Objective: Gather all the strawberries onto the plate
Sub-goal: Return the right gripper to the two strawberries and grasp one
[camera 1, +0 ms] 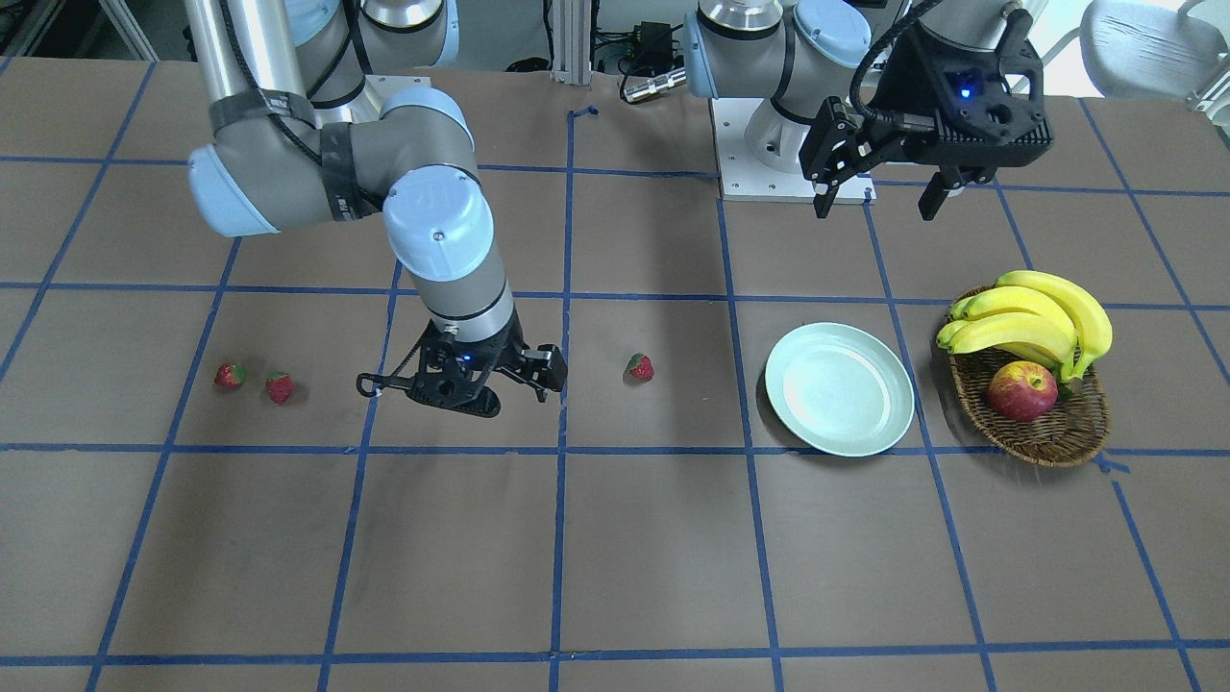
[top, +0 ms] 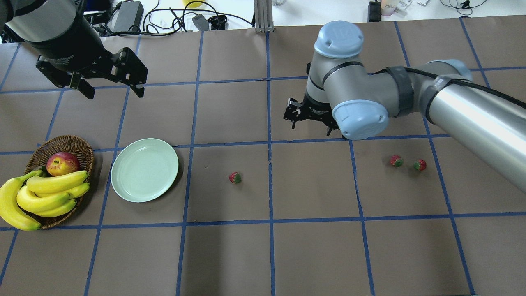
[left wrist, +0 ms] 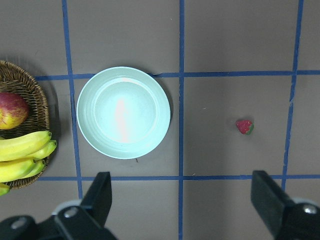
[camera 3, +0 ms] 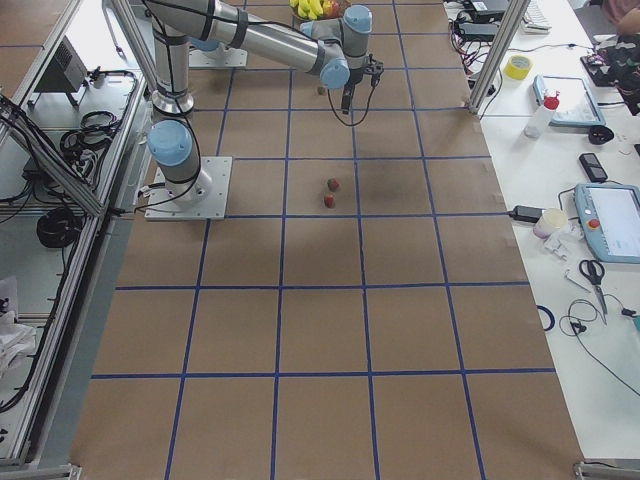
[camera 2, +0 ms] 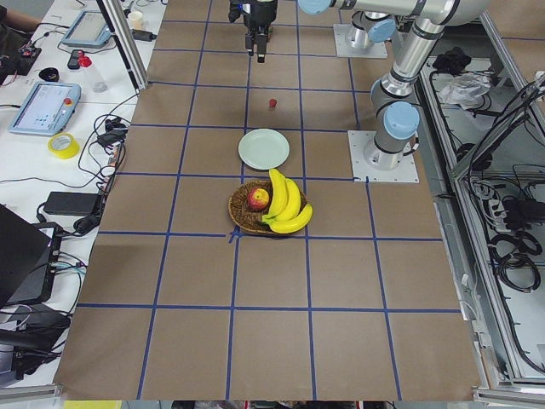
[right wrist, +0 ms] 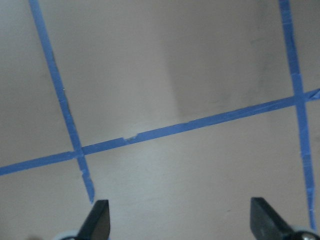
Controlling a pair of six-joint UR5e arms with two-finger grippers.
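Three small red strawberries lie on the brown table: one (camera 1: 640, 367) (top: 235, 177) near the middle, and two (camera 1: 280, 387) (camera 1: 230, 375) close together on my right side. The pale mint-green plate (camera 1: 839, 388) (top: 144, 169) is empty and lies beside the basket. My left gripper (camera 1: 876, 202) (top: 114, 92) is open and empty, high above the table behind the plate. Its wrist view shows the plate (left wrist: 123, 112) and the middle strawberry (left wrist: 245, 126). My right gripper (camera 1: 459, 392) (top: 310, 123) (right wrist: 182, 220) is open and empty, low over bare table between the middle strawberry and the pair.
A brown wicker basket (camera 1: 1047, 432) (top: 70, 144) with bananas (camera 1: 1038, 317) and a red-yellow apple (camera 1: 1021, 391) stands beside the plate on my far left. Blue tape lines grid the table. Cables and boxes lie along the far edge.
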